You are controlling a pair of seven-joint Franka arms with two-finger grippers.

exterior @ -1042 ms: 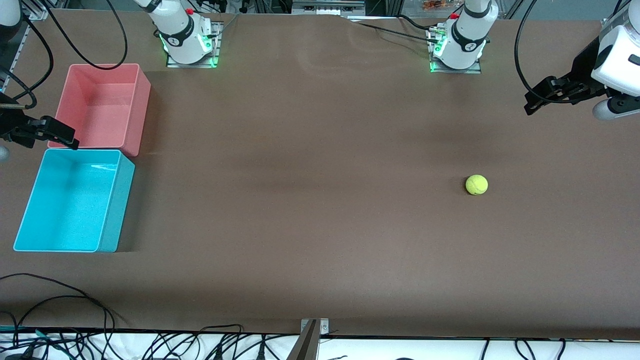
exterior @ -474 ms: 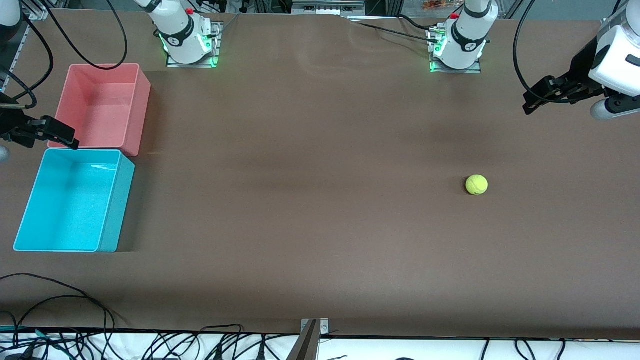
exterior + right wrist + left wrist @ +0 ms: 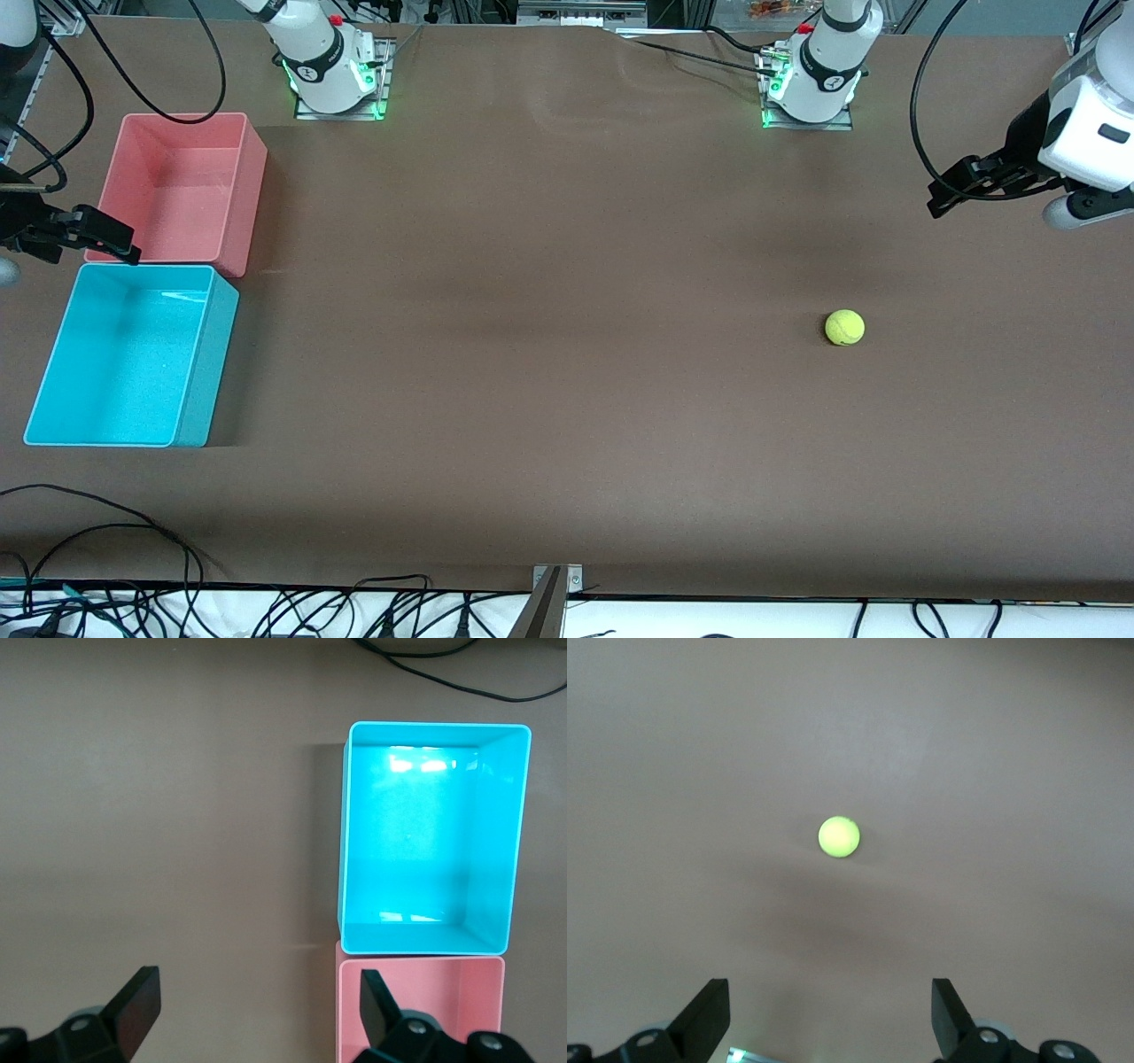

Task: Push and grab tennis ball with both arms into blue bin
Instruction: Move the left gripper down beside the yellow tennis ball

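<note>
The ball (image 3: pixel 844 327) sits alone on open table (image 3: pixel 549 337) toward my left arm's end, blue bin (image 3: pixel 133 354) at the other end. My left claw (image 3: pixel 952 188) and right claw (image 3: pixel 102 241) hover, fingers spread, empty.

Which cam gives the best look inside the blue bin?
The right wrist view: it looks straight down into the blue bin, showing all four walls and an empty floor. The front view shows the bin whole but at a slant, beside the pink bin. The left wrist view misses it, showing only the tennis ball.
</note>
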